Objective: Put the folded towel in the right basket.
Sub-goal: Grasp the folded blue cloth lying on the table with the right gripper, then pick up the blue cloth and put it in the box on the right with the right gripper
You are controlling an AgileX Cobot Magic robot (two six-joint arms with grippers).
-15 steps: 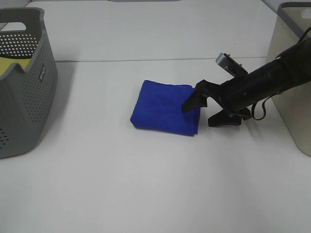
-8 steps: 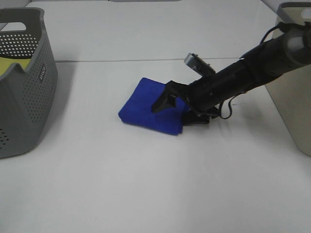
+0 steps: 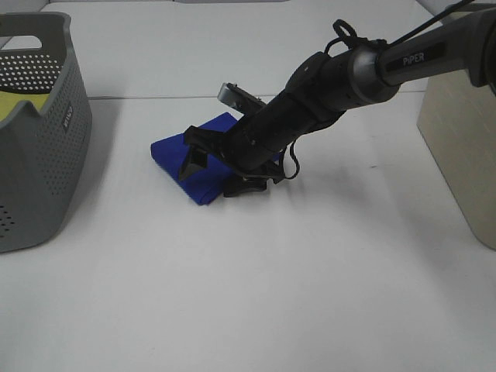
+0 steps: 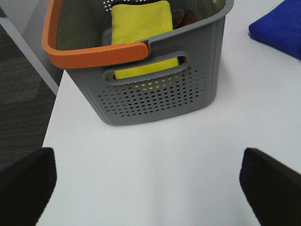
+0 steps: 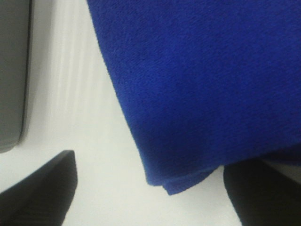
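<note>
The folded blue towel (image 3: 169, 152) lies on the white table, left of the middle, with one edge pushed up. My right gripper (image 3: 219, 172) reaches across the middle and is open, one finger (image 3: 194, 158) over the towel and the other (image 3: 246, 186) low at its near edge. In the right wrist view the towel (image 5: 197, 70) fills the space ahead of the open gripper (image 5: 153, 197). The right basket (image 3: 457, 147), beige, stands at the far right. My left gripper (image 4: 148, 188) is open and empty; the towel (image 4: 280, 26) shows far from it.
A grey perforated basket (image 3: 39, 139) stands at the left edge. In the left wrist view it (image 4: 155, 89) has an orange handle and holds a yellow cloth (image 4: 138, 23). The table's left edge and dark floor (image 4: 23, 84) lie beside it.
My right arm has swept left across the table, jaws still apart. The towel has slid left with it and turned, its edge bunching up.
</note>
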